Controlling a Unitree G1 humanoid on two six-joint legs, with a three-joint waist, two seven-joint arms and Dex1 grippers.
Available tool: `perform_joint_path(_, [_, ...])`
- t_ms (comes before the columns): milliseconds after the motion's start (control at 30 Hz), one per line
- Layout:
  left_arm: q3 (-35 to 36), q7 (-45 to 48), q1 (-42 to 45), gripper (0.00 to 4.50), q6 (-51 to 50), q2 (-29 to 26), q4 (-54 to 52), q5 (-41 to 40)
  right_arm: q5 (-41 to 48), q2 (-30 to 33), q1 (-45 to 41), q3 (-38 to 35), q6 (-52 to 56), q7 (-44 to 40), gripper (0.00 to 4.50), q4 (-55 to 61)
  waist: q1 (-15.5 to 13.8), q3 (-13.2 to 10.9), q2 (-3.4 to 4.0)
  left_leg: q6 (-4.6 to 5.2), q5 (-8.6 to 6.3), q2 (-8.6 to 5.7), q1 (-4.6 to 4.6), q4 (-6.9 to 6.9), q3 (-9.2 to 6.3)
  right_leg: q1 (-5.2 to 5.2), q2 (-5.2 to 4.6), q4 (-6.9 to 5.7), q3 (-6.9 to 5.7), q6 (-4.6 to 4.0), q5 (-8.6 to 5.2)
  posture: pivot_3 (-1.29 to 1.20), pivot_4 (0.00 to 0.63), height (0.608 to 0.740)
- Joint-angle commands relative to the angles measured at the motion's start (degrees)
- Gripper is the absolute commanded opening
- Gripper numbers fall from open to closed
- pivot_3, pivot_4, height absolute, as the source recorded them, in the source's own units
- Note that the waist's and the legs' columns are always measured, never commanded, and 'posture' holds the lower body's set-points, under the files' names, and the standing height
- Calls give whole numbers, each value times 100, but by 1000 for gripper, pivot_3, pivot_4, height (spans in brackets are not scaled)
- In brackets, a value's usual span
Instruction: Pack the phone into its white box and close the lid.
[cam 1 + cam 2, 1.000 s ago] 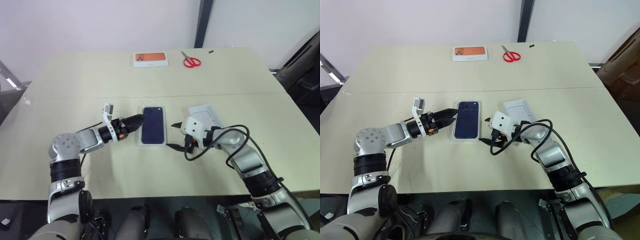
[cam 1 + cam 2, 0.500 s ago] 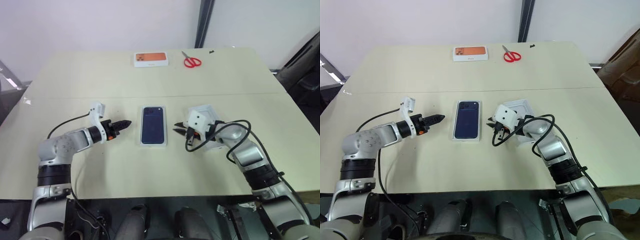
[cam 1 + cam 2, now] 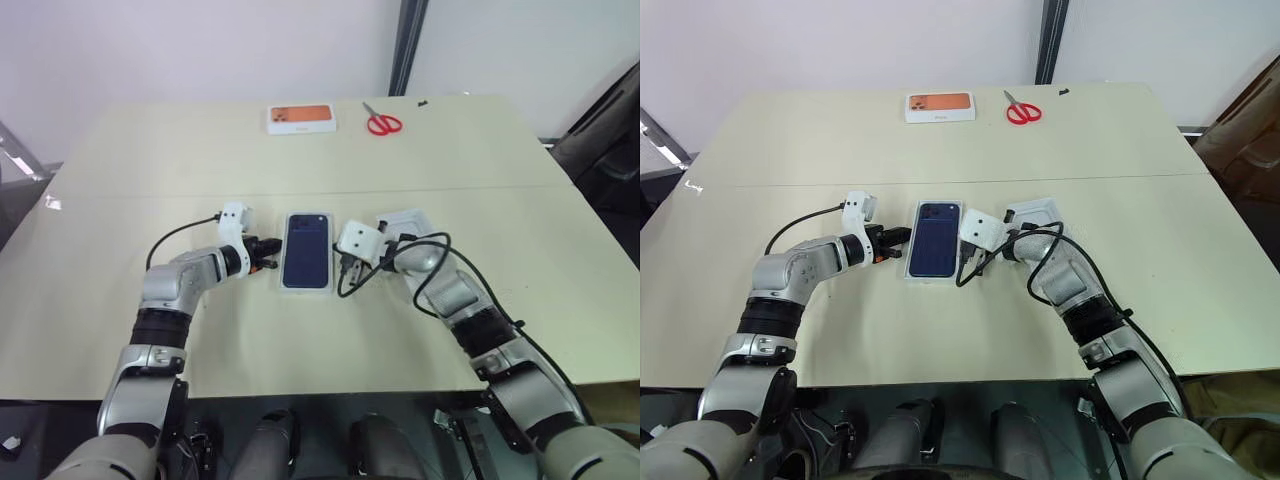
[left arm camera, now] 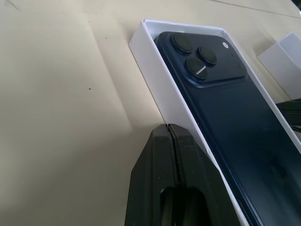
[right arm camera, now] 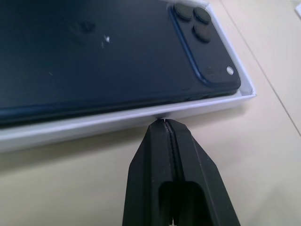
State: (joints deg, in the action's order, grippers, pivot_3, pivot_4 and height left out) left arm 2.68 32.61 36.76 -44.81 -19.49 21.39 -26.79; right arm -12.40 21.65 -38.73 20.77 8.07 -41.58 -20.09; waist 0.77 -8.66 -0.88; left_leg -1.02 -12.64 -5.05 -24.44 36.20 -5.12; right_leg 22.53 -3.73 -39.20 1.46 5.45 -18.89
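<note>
The dark navy-blue slim smartphone [image 3: 306,249], camera cluster at its far corner, lies face down inside the shallow white rectangular tray [image 4: 160,92] in the middle of the pale beige table [image 3: 320,330], where it also lay a second ago. What has changed is the arms: half a second ago both grippers stood well clear of the tray on either side, and now each has come in to a long side of it. The left gripper [image 3: 268,256] has its two black fingers [image 4: 175,155] pressed together, tips right at the tray's left wall, whereas a second ago its fingers were spread near the phone. The right gripper [image 3: 343,264] is likewise pinched closed on nothing, its black fingers [image 5: 176,155] meeting at the tray's right wall just below the rim; a second ago they were apart. The white shallow rectangular lid [image 3: 408,222] lies open-side up on the table beside the right arm, partly hidden behind it, not on the tray. At the far edge of the table rest a white box with an orange-printed top [image 3: 301,118] and red-handled scissors [image 3: 381,122], both unmoved.
</note>
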Motion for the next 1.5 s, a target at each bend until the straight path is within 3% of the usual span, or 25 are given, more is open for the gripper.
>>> perform_joint_path(33, [-336, 305, -34, 42, -426, 272, -447, -146, -2, 146, -46, -121, -80, -59, 0, 215, -9, 0, 0, 0, 0, 0, -1, 0, 0, 1, 0, 0, 0, 0, 0, 0, 150, 734])
perform_joint_path(400, [-329, 23, 179, 42, -400, 1293, -290, 21, 338, 1251, 1108, -805, 653, -605, 0, 1694, -138, 0, 0, 4, -2, -3, -1, 14, -2, -12, -2, 5, -2, 1, 0, 0, 150, 734])
perform_joint_path(733, [-462, 156, 316, 42, -260, 1681, 10, 220, 310, 1599, 1340, -1117, 739, -400, 0, 1681, -148, -1, -1, 4, -2, -3, -1, 14, -1, -15, -2, 5, -2, 1, 0, 0, 150, 734])
perform_joint_path(1167, [-404, 214, 120, 42, -369, 1394, -365, 203, 367, 1723, 1361, -1255, 726, -396, 0, 1680, -136, -1, -2, 4, -2, -3, -1, 13, -1, -13, -2, 5, -2, 1, 0, 0, 150, 734])
perform_joint_path(1500, [-216, 287, -79, 42, -387, 1055, -683, 95, 195, 1588, 1096, -1275, 705, 179, 0, 1188, -114, -1, -2, 3, -2, -1, 0, 11, -1, -11, 0, 5, -1, 1, 0, 0, 150, 734])
